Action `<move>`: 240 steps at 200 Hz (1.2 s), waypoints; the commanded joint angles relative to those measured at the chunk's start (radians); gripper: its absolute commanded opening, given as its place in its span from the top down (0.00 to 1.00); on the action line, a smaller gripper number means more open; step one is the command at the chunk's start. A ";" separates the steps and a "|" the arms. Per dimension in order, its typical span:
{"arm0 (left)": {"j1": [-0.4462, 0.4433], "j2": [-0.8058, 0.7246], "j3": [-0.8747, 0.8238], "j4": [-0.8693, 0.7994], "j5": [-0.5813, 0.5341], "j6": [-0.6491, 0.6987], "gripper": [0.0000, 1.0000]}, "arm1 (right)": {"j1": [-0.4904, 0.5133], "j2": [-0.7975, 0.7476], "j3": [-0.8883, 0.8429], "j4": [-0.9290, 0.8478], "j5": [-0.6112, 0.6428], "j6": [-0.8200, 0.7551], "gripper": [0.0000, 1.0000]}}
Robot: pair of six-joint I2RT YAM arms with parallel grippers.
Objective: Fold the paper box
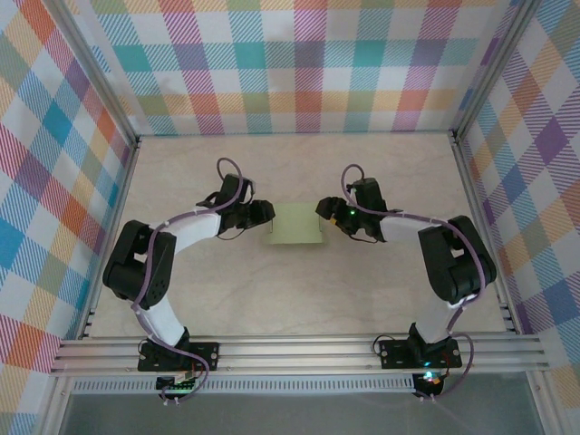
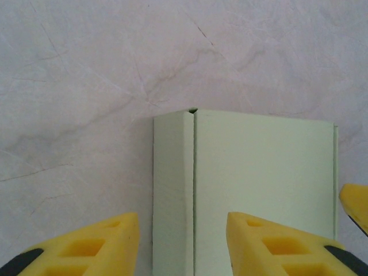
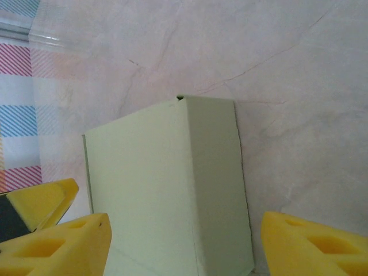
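The paper box (image 1: 297, 224) lies flat at the middle of the table (image 1: 272, 294). At its 9 o'clock, the left gripper (image 1: 269, 214) is released and straddles the box's edge. At 3 o'clock, the right gripper (image 1: 321, 210) gapes wide around the box without clasping it.

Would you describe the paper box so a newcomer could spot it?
Find the pale marble-look table inside checked walls. At its middle, between the left hand and right hand, lies a flat sage-green rectangular card box, the only loose object.
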 commanded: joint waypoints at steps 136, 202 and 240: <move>0.069 0.034 -0.135 0.141 0.109 -0.050 0.67 | 0.000 0.111 0.017 0.134 -0.147 0.053 0.28; 0.090 0.049 -0.160 0.188 0.154 -0.072 0.67 | 0.000 0.179 0.055 0.233 -0.315 0.090 0.28; 0.092 0.052 -0.156 0.184 0.157 -0.069 0.67 | 0.000 0.195 0.060 0.290 -0.347 0.111 0.35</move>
